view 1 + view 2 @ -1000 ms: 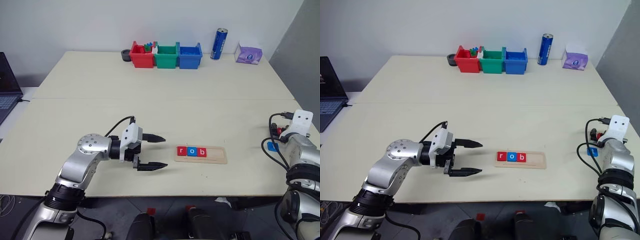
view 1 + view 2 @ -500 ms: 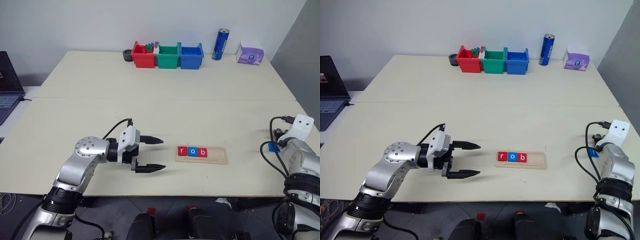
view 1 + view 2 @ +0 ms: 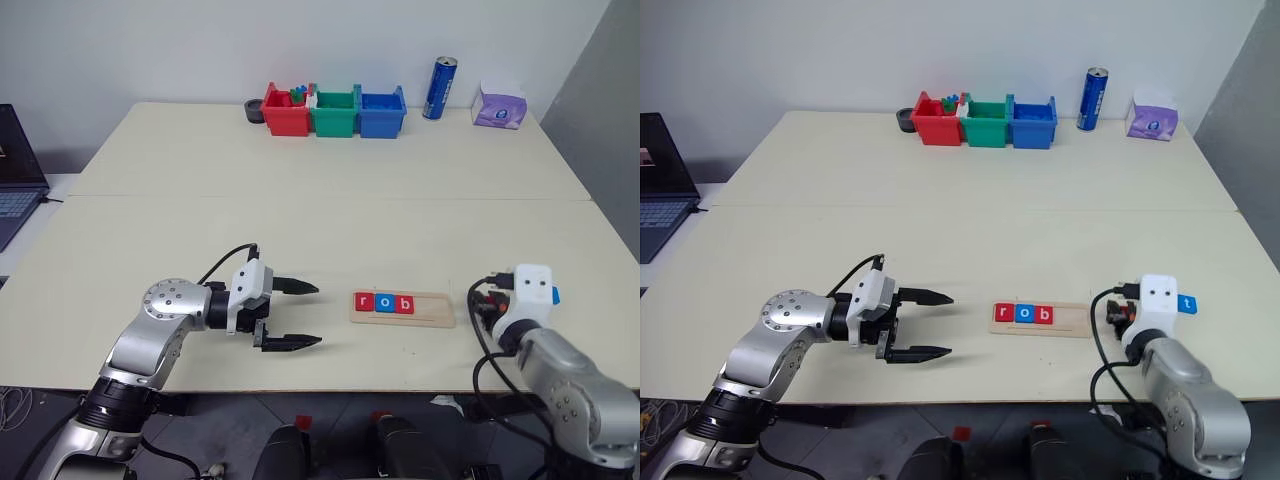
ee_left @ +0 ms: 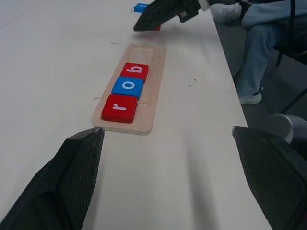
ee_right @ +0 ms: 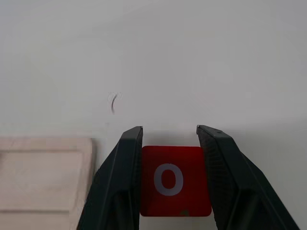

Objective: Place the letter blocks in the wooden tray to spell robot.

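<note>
Left eye view: the table (image 3: 300,230) carries both arms. The left arm lies bent along the near edge, its left gripper (image 3: 296,315) pointing level toward the tray (image 3: 430,309), fingers spread wide and holding nothing. The right arm reaches in from the near right corner, its wrist just beside the tray's empty end. In the right wrist view the right gripper (image 5: 169,178) is clamped on a red o block (image 5: 175,180), the tray's end close alongside. The tray holds three blocks touching in a row: red r (image 4: 119,108), blue o (image 4: 128,87), red b (image 4: 135,71). A blue t block (image 3: 1186,304) lies just beyond the right wrist, partly hidden by it.
</note>
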